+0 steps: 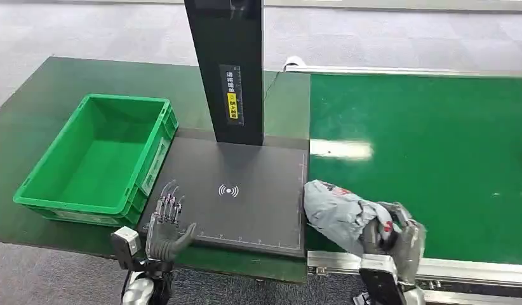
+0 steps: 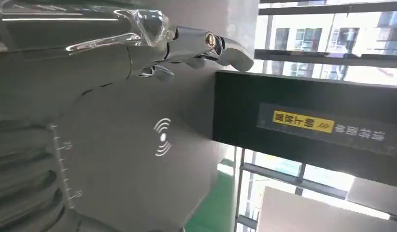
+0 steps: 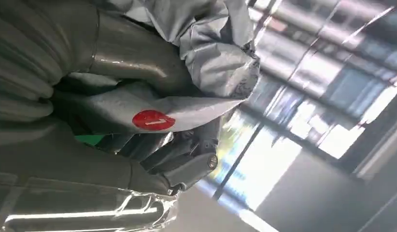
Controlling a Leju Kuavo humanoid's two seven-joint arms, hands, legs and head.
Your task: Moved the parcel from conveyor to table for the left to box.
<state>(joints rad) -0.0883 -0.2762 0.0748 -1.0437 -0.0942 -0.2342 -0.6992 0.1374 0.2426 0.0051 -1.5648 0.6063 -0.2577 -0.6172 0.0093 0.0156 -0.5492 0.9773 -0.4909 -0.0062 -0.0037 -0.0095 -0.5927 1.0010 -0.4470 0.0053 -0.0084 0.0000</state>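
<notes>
A crumpled grey plastic parcel [image 1: 338, 213] with red markings lies at the conveyor's near left edge, its tip touching the dark scanner pad [image 1: 246, 197]. My right hand [image 1: 395, 238] grips the parcel's near end. In the right wrist view the grey wrap [image 3: 211, 53] with a red round sticker [image 3: 153, 120] is squeezed between my thumb and fingers [image 3: 187, 166]. My left hand [image 1: 169, 225] hovers open at the pad's near left corner, fingers spread and pointing away from me. The left wrist view shows its fingers [image 2: 196, 46] above the pad's signal mark [image 2: 162, 137]. The green box [image 1: 100, 159] stands empty to the left.
A black upright post [image 1: 230, 70] with a yellow label rises from the pad's far edge. The green conveyor belt [image 1: 436, 152] runs to the right, with a metal rail [image 1: 436, 267] along its near side. The dark green table [image 1: 49, 95] carries the box and the pad.
</notes>
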